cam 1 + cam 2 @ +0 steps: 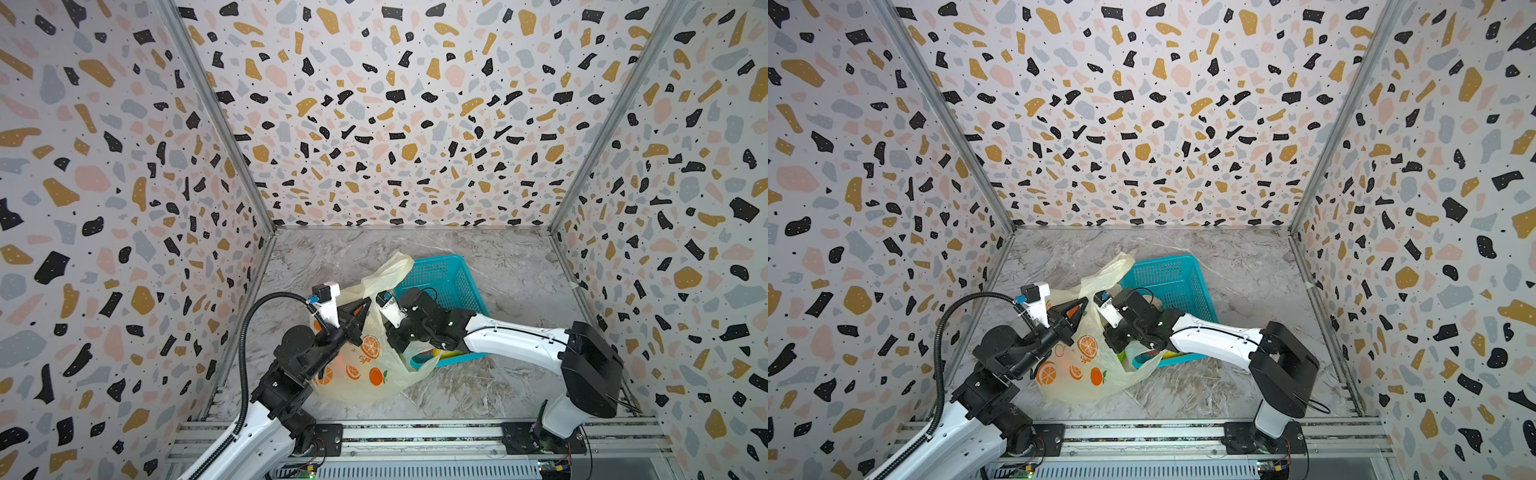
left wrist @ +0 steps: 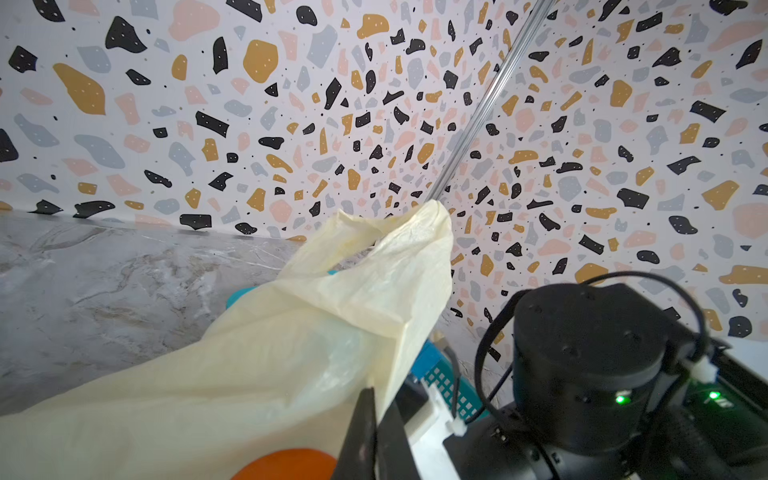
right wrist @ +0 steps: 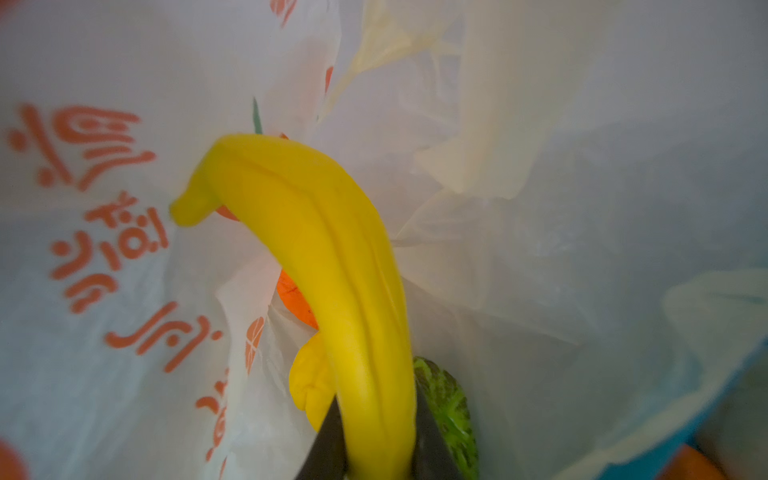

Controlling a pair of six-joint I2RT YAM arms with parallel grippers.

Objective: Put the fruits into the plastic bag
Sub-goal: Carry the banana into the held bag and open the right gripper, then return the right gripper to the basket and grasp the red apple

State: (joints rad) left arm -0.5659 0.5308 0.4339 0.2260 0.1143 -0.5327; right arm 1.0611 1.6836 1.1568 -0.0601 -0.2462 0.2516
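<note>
One wrist view alone shows right tool clamping banana.

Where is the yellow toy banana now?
Right wrist view: the yellow toy banana sits clamped in the right claw, inside the pale-yellow plastic bag.

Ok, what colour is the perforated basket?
Teal; the basket shows best in a top view.

We saw two arms of white shells and black joints. The left arm carried a black corrugated conduit to a white camera mount with a blue connector. The left gripper had black triangular fingers. The right arm bore a boxy black elbow housing, green lights and a white zip tie.
</note>
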